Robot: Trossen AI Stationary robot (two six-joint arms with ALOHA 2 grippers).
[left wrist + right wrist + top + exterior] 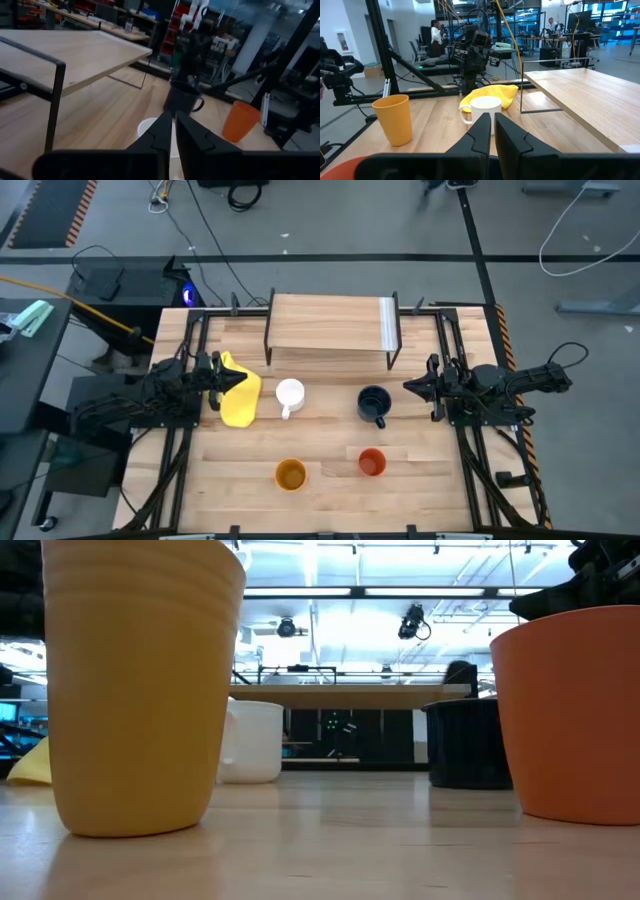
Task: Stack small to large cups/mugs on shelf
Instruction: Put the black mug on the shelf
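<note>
Yellow-orange cup (140, 680) on slatted tabletop (350, 850)

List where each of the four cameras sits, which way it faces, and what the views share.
High: overhead, straight down; both arms, shelf.
Low: tabletop level, facing across; yellow-orange cup, orange-red cup close.
Left wrist: past shut left gripper toward navy mug.
Right wrist: past shut right gripper toward white mug.
All show the white mug.

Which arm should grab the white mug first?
Left. Its pincer sits just beside the white mug, with only the yellow cloth between. The right pincer is nearer the dark mug.
</note>
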